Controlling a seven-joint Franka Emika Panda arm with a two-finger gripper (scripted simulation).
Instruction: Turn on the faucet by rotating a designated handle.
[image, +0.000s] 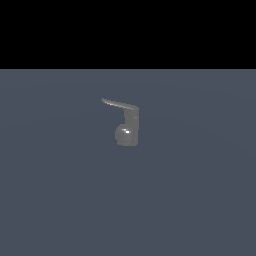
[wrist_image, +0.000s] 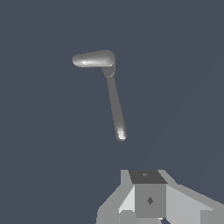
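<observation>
The faucet (image: 127, 131) is a small grey metal fixture standing alone on the dark floor, with a glossy rounded bulb at its base and a short column. Its handle (image: 119, 104) is a thin flat lever that sticks out from the column's top toward the exterior view's left. Seen from above in the wrist view, the faucet's rounded body (wrist_image: 94, 59) lies apart from my gripper, and the handle (wrist_image: 115, 105) runs from it toward the gripper, ending in a bright tip. Only grey blocky parts of my gripper (wrist_image: 148, 194) show at the frame's edge, clear of the handle tip. The exterior view shows no arm.
A flat blue-grey floor (image: 200, 200) surrounds the faucet on all sides. A black band fills the space beyond the floor's far edge in the exterior view.
</observation>
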